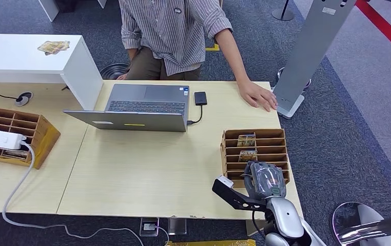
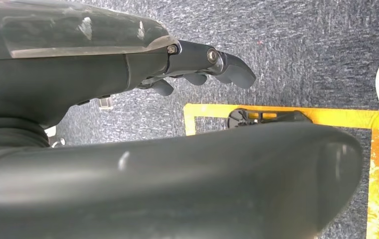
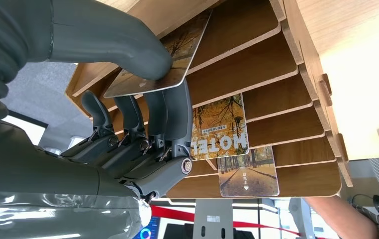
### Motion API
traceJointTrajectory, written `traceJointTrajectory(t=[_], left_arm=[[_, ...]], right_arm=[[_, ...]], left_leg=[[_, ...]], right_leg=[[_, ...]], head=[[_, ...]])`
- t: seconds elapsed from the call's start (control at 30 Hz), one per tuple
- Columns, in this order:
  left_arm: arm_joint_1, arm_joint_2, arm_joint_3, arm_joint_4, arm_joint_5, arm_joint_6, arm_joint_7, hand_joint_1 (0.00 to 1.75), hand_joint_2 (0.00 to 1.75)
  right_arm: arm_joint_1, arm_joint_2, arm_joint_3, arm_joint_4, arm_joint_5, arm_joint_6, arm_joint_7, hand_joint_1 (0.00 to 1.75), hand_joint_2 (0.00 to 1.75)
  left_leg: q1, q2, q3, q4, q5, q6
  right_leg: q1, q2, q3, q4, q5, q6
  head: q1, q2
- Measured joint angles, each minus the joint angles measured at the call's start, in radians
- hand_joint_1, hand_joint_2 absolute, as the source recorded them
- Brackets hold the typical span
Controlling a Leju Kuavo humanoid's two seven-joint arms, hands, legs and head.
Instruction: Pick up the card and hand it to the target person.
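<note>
The card (image 3: 152, 64) sits pinched in the right hand (image 3: 128, 124), the thick thumb pressed on one face and the darker fingers (image 3: 170, 112) lined up flat against the other, so the grip is closed on it. It lies at the near end of the wooden card rack (image 3: 277, 64), its far edge between the rack's slats, while the held end sticks out of the rack. Two more cards (image 3: 222, 127) stand in slots further along the rack, one printed with the word HOTEL. From the head view the right hand (image 1: 265, 180) covers the near end of the rack (image 1: 280, 134), which stands on the table (image 1: 147, 169) to the right of the laptop (image 1: 142, 106). Beyond the rack, a person in a striped shirt (image 1: 175, 28) rests a hand (image 1: 257, 96) on the table's far edge. The left hand (image 2: 197, 64) hangs over grey carpet (image 2: 302, 45), its fingers loosely curled and apart, holding nothing.
</note>
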Motion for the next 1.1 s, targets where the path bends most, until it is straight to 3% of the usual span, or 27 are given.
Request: traceJointTrajectory(t=[0.3,0.47,0.73,1.1], left_arm=[[0.000,0.004,0.000,0.000,0.002,0.000,0.001,0.00,0.00],[0.001,0.010,0.000,0.000,0.004,-0.001,-0.002,0.00,0.00],[0.002,0.014,0.000,0.000,0.006,-0.002,-0.008,0.00,0.00],[0.001,0.014,0.001,0.000,0.011,-0.004,-0.008,0.00,0.00]], right_arm=[[-0.001,-0.014,-0.019,-0.044,-0.074,-0.016,-0.028,1.40,1.75],[-0.031,-0.070,-0.074,-0.201,-0.142,0.012,-0.050,1.40,1.75],[-0.184,-0.160,-0.134,-0.474,-0.228,0.095,-0.065,1.40,1.75],[-0.199,-0.193,-0.143,-0.541,-0.241,0.068,-0.099,1.40,1.75]], left_leg=[[0.000,0.000,0.000,0.000,0.000,0.000],[0.000,0.000,0.000,0.000,0.000,0.000],[0.000,0.000,0.001,0.001,0.000,0.000],[0.000,0.000,0.001,0.000,0.000,0.000]], right_leg=[[0.000,0.000,0.000,0.000,0.000,0.000],[0.000,0.000,0.000,0.000,0.000,0.000],[0.000,0.000,0.001,0.000,0.000,0.000],[0.000,0.000,0.001,0.000,0.000,0.000]], head=[[-0.001,0.000],[0.000,0.000],[0.000,0.000],[0.000,0.000]])
